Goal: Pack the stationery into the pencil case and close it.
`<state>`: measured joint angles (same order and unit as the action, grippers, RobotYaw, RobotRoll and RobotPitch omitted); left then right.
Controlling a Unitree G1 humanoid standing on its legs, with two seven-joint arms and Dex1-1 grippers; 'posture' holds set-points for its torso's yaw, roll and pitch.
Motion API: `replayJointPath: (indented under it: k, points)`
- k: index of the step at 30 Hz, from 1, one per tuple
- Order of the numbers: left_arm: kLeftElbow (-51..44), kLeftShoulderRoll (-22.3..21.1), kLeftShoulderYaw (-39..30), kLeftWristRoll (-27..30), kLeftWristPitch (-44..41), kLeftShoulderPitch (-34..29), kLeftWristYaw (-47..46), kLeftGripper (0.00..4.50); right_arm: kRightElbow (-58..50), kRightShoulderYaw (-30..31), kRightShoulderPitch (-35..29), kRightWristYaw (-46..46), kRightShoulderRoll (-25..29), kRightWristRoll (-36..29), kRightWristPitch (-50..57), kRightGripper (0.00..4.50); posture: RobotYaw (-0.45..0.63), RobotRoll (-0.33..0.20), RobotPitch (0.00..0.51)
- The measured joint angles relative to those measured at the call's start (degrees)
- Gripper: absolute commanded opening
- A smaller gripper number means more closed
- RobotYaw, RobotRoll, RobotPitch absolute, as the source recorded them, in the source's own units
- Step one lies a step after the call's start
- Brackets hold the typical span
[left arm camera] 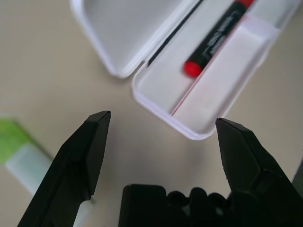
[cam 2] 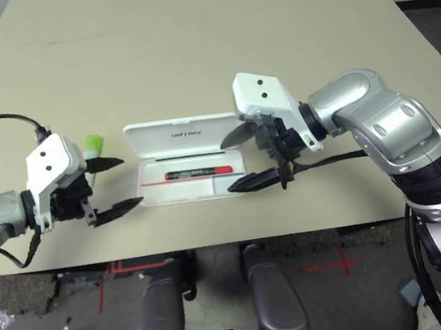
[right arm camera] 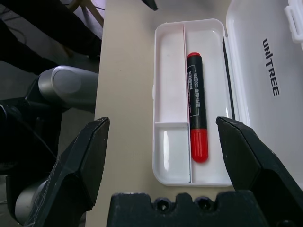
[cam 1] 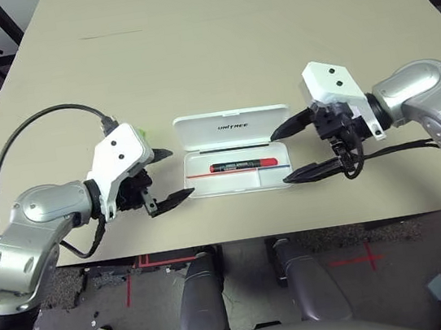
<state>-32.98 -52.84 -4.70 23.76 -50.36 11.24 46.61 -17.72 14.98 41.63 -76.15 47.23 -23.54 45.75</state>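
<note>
Closest to you are the two grippers, hanging over the table [cam 1: 214, 59]. Your left gripper [cam 1: 166, 175] sits just off the left end of the pencil case [cam 1: 238, 171] with its fingers spread wide and nothing between them. Your right gripper [cam 1: 293, 152] is off the right end, also spread and empty.

The case lies open near the front edge, lid [cam 1: 231, 126] folded flat toward the far side. The red marker [cam 1: 243, 164] is already lying in the long compartment, so that one looks done to me. The highlighter [cam 2: 93, 144] with the green cap is out on the table, right behind your left gripper, on its far side. I can't find the tiny grey piece anywhere.

What I'd watch: that highlighter is tucked partly behind the left gripper's housing, so you'll be reaching half blind and a fingertip could easily roll it away. The case probably slides easily, and it's near the edge, so a bump from either hand could shove it. And don't flip the lid until everything is lying flat inside, or it won't latch.
</note>
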Motion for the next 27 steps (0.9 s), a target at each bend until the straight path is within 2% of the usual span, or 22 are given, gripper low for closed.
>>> replayJointPath:
  k: [4, 17, 21, 27]
  points:
    - [0.1, 0.5, -1.6, 0.2, -5.3, 1.8, -4.4, 4.50, 0.0, 0.0, -0.3, 0.5, -0.9, -0.4, -0.9, 4.48, 0.12, 0.000, 0.240]
    - [10.3, 8.5, -2.8, -3.6, -13.6, 9.0, -19.8, 4.50, -0.1, 0.0, -1.1, 1.5, -2.5, -1.0, -2.6, 4.48, 0.10, 0.000, 0.247]
    - [14.9, 12.8, -2.5, -4.4, -17.7, 12.2, -23.9, 4.50, -0.2, 0.1, -1.8, 2.2, -2.6, -0.9, -2.8, 4.48, 0.08, 0.000, 0.247]
    - [18.6, 15.7, -2.1, -4.6, -21.0, 14.6, -25.8, 4.50, -0.4, 0.1, -2.5, 3.4, -2.6, -0.9, -2.9, 4.48, 0.06, 0.000, 0.244]
